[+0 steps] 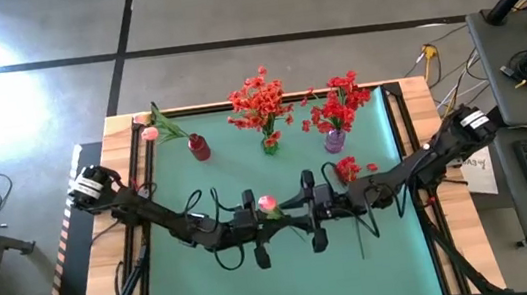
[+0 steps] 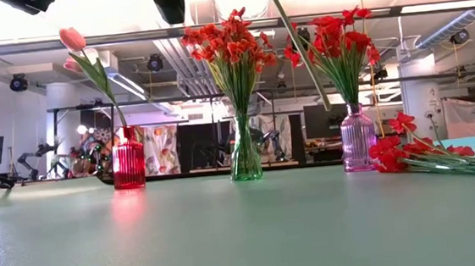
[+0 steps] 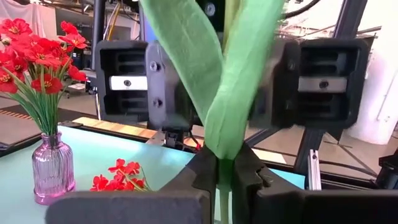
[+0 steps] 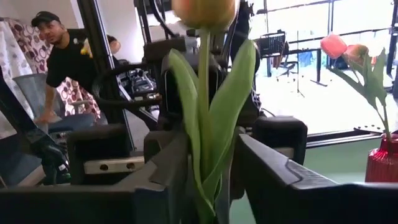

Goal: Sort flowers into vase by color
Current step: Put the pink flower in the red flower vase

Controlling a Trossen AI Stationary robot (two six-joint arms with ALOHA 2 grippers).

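Your left gripper fingers are clamped on the pink tulip mid-tabletop; the right gripper fingers stand apart. Red flowers remain unsorted (far vases partly filled).

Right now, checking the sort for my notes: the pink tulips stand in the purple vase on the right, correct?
Not quite. The pink tulips stand in the red vase on the left, as the low view shows; the purple vase holds deep red flowers.
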